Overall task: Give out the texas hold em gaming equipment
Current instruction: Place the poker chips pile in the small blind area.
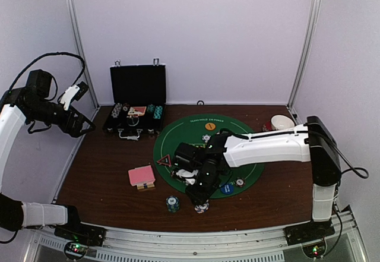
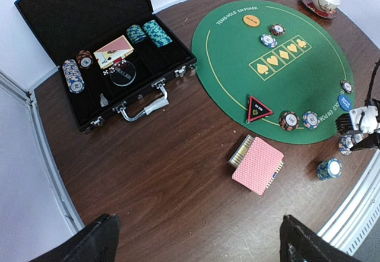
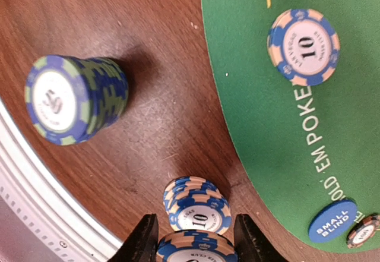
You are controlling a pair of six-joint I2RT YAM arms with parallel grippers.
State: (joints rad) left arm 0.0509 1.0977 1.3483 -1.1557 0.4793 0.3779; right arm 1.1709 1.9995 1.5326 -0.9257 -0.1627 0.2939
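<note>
Two blue-white chip stacks at bottom centre of the right wrist view, one lifted, one on the bare table [image 3: 166, 66], just left of the green mat [image 3: 267, 131] edge. Lower stack [image 3: 196, 253] clasped from both sides between the fingers of the right gripper [image 3: 196, 235], faces up, axis vertical. Second stack [image 3: 199, 207] directly above in frame, just ahead of the fingertips; touching or apart, cannot tell. Teal stack [image 3: 74, 98] upper left, well apart. Judged requirement: straight vertical lift, sparing the neighbour. Left gripper [image 2: 199, 241] spread wide, empty, high and well apart; right arm nearer.

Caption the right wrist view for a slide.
Right gripper pinches blue-white chips beside a matching stack, near the green mat.
</note>
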